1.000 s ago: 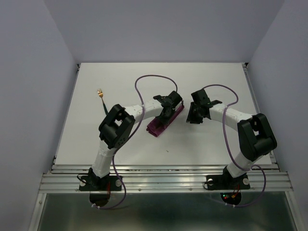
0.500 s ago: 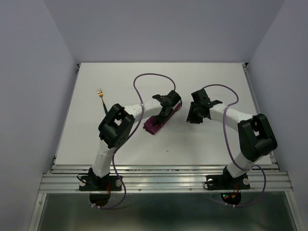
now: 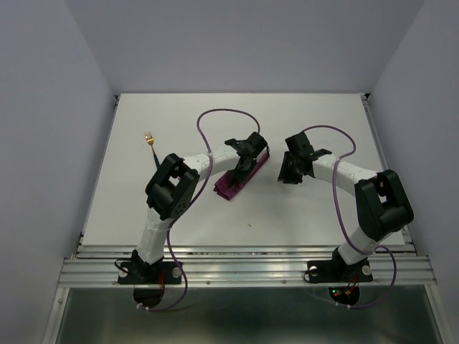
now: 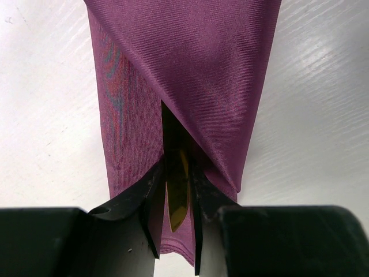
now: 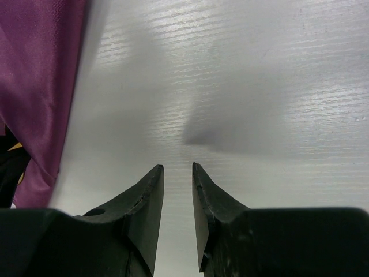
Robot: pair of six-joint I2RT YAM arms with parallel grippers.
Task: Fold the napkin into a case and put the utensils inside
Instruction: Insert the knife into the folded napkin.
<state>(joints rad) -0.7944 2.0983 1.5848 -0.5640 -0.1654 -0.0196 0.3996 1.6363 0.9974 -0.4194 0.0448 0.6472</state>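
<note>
The napkin lies as a narrow plum-purple case [image 3: 231,186] on the white table, running diagonally. In the left wrist view the case [image 4: 196,69] has a slit between its layers. My left gripper [image 3: 244,164] [image 4: 177,167] is shut on the knife [image 4: 176,199]. Its gold blade shows between my fingers, and its dark handle runs into the slit. The fork [image 3: 150,141] lies alone on the table at the far left. My right gripper [image 3: 287,174] [image 5: 177,167] hovers just right of the case [image 5: 34,86], slightly open and empty.
Purple cables [image 3: 219,115] loop above both arms over the back of the table. Grey walls enclose the white table [image 3: 315,215] on three sides. A metal rail [image 3: 244,261] runs along the near edge by the arm bases.
My left gripper and the case have shifted slightly left and away from the near edge. The right arm has stayed still.
</note>
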